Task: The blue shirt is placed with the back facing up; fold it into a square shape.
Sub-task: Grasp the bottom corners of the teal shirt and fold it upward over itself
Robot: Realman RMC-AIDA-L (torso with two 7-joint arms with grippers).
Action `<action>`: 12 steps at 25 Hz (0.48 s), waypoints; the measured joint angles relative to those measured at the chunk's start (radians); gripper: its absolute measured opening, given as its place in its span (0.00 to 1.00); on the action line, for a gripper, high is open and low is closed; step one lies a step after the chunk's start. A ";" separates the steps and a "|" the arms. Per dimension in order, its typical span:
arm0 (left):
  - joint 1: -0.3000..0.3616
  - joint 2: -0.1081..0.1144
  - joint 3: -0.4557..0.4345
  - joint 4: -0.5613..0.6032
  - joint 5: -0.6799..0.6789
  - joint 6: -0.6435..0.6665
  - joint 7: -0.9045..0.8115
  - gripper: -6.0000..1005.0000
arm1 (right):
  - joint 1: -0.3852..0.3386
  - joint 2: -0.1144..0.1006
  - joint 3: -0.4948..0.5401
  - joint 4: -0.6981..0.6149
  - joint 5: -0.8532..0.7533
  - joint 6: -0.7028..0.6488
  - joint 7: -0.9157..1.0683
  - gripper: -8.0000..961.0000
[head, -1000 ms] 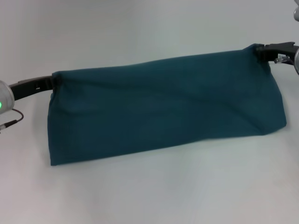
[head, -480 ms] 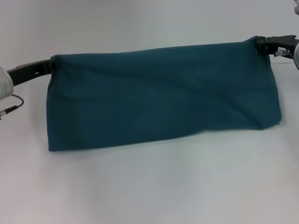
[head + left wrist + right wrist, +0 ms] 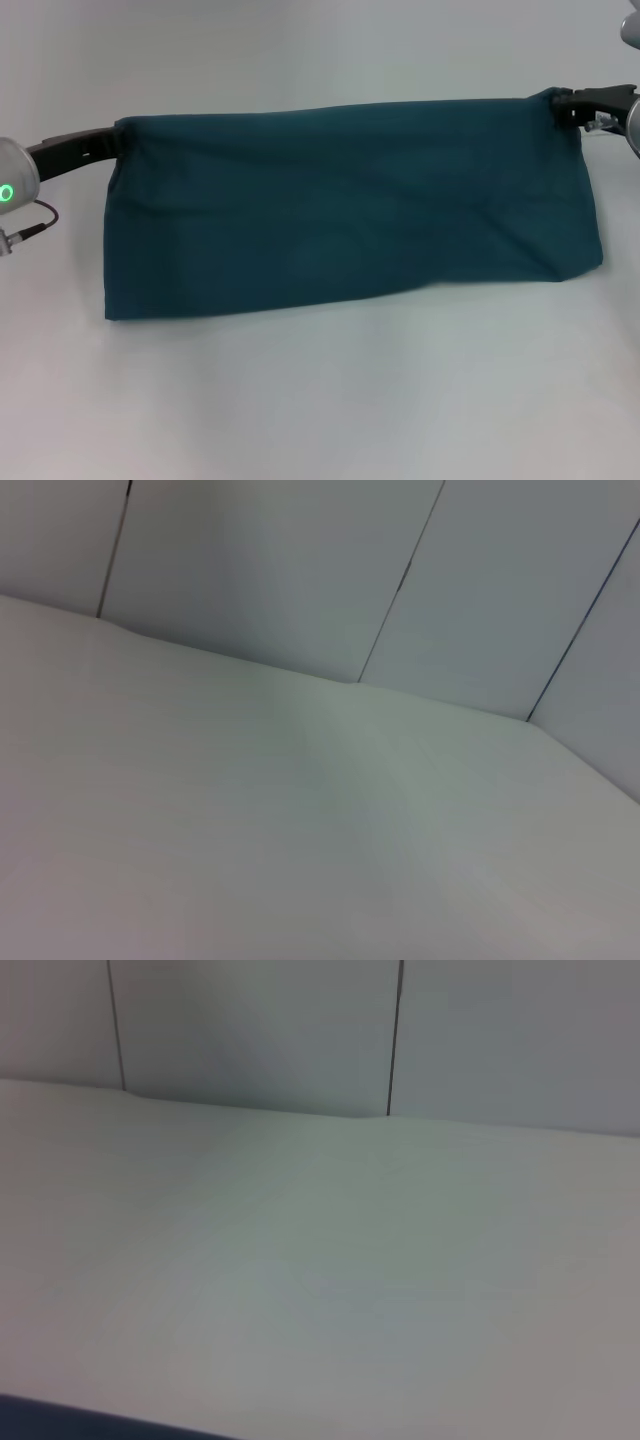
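A: What is hanging over the white table (image 3: 320, 400)?
B: The blue shirt (image 3: 350, 205), stretched taut, mid-fold; next, both grippers should be opening to let it go.
A: Held how?
B: Left gripper (image 3: 118, 145) and right gripper (image 3: 560, 103) are pinching its upper corners.

The left gripper (image 3: 118, 150) meets the upper corner of the blue shirt (image 3: 350, 205) and its fingertips vanish behind the cloth, so their grip can't be read; the arm behind it is cut off by the frame edge; same at the right gripper (image 3: 562, 104), tips buried in the opposite upper corner, wrist cropped at the edge; whatever sits behind the hanging cloth between the two grippers is hidden; both wrist views show only the white table (image 3: 300, 820) and panelled wall (image 3: 280, 570), no fingers; a dark sliver (image 3: 80, 1422) at the right wrist view's edge is too cropped to identify.
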 joint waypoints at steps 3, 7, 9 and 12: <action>-0.003 0.000 0.005 -0.006 0.000 -0.009 0.000 0.07 | 0.002 0.001 -0.001 0.000 0.000 0.002 -0.003 0.04; -0.013 0.003 0.015 -0.024 0.000 -0.030 -0.003 0.07 | 0.008 0.006 -0.001 0.001 0.000 0.015 -0.011 0.05; -0.019 -0.003 0.016 -0.025 0.000 -0.042 -0.007 0.07 | 0.011 0.012 -0.005 0.002 -0.001 0.021 -0.016 0.05; -0.029 -0.010 0.016 -0.028 0.000 -0.074 -0.007 0.07 | 0.011 0.021 -0.016 -0.003 0.000 0.023 -0.022 0.08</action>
